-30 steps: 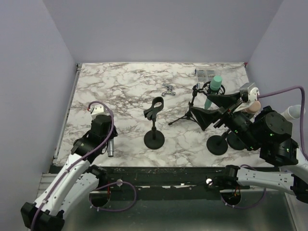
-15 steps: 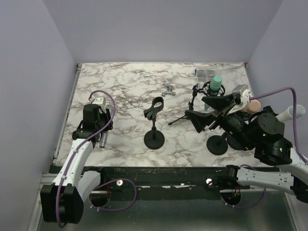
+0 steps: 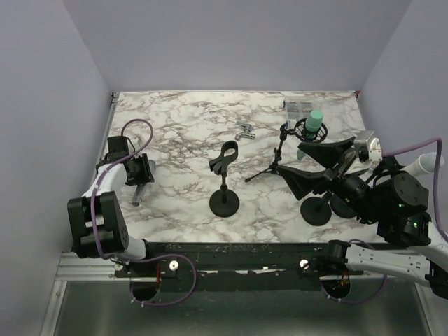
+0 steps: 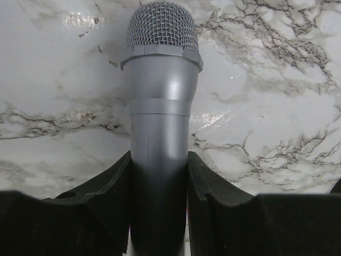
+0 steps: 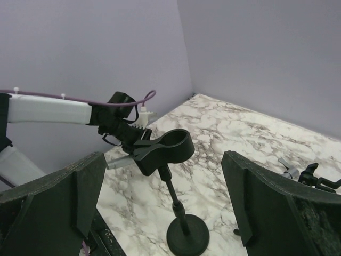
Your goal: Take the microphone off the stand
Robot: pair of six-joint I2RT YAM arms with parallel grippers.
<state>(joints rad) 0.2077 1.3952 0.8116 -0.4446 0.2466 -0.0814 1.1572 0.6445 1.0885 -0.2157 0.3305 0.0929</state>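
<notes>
Microphone (image 4: pixel 160 117) now leftward on marble table (image 3: pixel 183 140)

4x mic (image 4: pixel 160 133), 4x stand (image 3: pixel 224 203), 1x tap (image 3: pixel 243 131)

The whole marble table (image 3: pixel 182 133) is looked down on by the top external view, set high above and behind the arm bases. The left wrist view is placed very near, aimed along the left pincer (image 4: pixel 160 160) at the tabletop just beyond it, the frame filled by the microphone (image 4: pixel 160 106) between its pads (image 4: pixel 101 202). The right wrist view is directed almost level across the table from between the spread fingers (image 5: pixel 53 197) of the right pincer (image 5: pixel 162 176), the stand (image 5: pixel 170 154) ahead of it. Stand and left arm (image 5: pixel 48 109) are shared with the top view
</notes>
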